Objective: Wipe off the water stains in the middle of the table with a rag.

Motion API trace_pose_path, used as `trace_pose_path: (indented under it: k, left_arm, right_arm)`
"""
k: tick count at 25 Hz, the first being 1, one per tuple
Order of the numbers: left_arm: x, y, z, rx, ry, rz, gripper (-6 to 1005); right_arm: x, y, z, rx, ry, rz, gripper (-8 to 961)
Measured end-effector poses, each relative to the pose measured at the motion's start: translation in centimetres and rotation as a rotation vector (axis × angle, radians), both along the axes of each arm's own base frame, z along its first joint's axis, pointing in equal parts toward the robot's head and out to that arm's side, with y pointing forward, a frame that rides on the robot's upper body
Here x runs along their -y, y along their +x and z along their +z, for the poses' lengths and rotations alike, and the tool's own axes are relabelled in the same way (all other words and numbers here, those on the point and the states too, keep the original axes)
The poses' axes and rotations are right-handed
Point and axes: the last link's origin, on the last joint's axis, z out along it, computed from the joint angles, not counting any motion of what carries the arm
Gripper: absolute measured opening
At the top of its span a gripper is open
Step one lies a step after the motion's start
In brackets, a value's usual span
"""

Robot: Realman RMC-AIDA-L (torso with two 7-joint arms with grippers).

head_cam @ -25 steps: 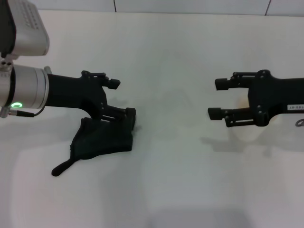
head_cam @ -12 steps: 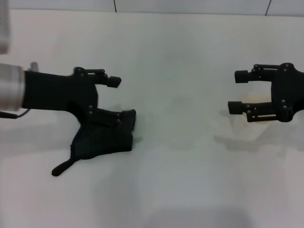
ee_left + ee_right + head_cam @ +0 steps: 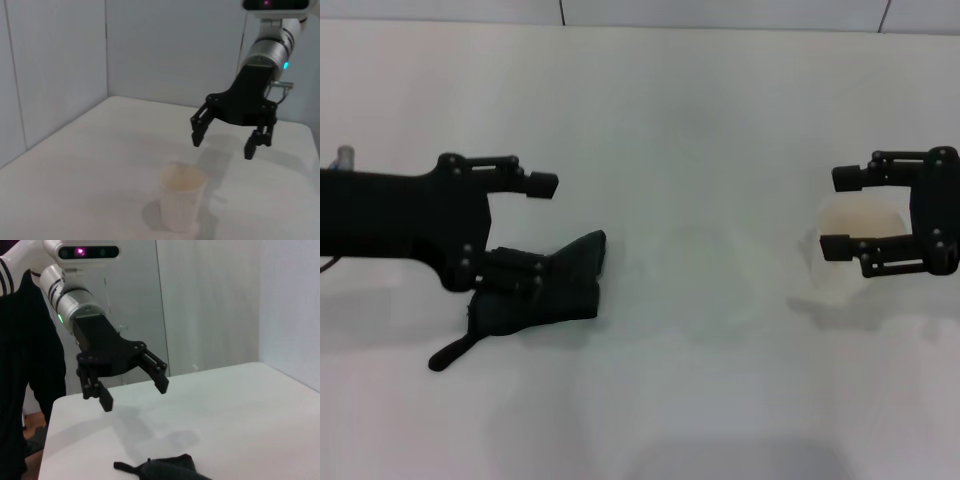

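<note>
1. Above the rag [image 3: 542, 293], the left end effector [image 3: 533, 233] hangs with its jaws spread wide and nothing between them; one fingertip [image 3: 543, 184] juts out beyond the cloth's far edge, and the other finger overlaps the cloth's upper part in the head view, though contact cannot be told from there.
2. From the right wrist view that same left end effector [image 3: 134, 390] shows clear air under its fingers, with the rag [image 3: 162, 468] lying on the table below and nearer to that camera.
3. The left arm reaches in level from the rag's left, its black body stretched sideways and the fingers pointing toward the cup.
4. The rag lies flat and crumpled, its long axis running on a slant: the broad end points up and toward the cup, and the thin tail [image 3: 451, 353] trails off the opposite way, toward the near left.
5. Well to the right of the rag stands a whitish translucent cup [image 3: 852, 227], upright.
6. The right end effector [image 3: 842, 211] is held well higher than that cup, jaws wide apart and empty, fingers pointing back toward the rag; its arm comes in level from the right.
7. Between rag and cup the white table [image 3: 700, 130] shows only a faint dull patch; no distinct stain can be made out.
</note>
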Motion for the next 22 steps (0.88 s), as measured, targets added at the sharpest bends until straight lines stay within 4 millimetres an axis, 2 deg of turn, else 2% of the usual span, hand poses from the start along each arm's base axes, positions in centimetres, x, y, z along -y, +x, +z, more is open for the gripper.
trace_pose_path:
  k: [7,22]
  left_arm:
    - [0.59,-0.55,-0.33,-0.003,-0.014,0.016,893]
    - [0.70,-0.54,-0.34,0.000,-0.023,0.021,893]
  right_arm:
    - [0.02,0.67,-0.40,0.060,-0.018,-0.014,782]
    - [0.28,0.55,0.28,0.079,-0.026,-0.015,782]
